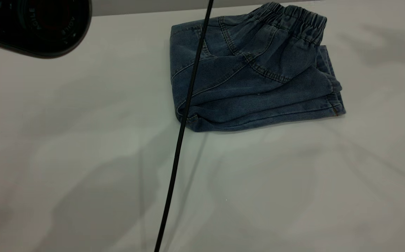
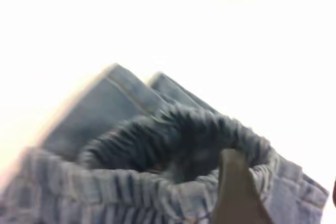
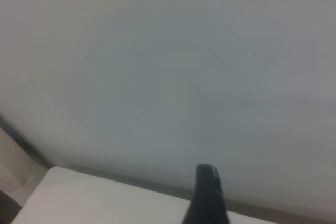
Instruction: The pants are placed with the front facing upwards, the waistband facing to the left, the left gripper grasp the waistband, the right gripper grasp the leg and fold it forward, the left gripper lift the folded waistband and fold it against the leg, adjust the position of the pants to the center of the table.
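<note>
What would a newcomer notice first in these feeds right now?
The folded blue denim pants lie on the far part of the white table, right of middle, with the ruched waistband at the far edge. A thin black cable slants across their left side. The left wrist view looks closely into the waistband opening.

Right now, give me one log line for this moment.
pants: folded, far side of table | waistband: close before left gripper | centering: not done

Blue denim pants (image 1: 255, 80) lie folded into a compact bundle on the white counter (image 1: 83, 157), the gathered elastic waistband (image 1: 293, 19) at the far edge, tan-stitched hems stacked at the right end.
</note>
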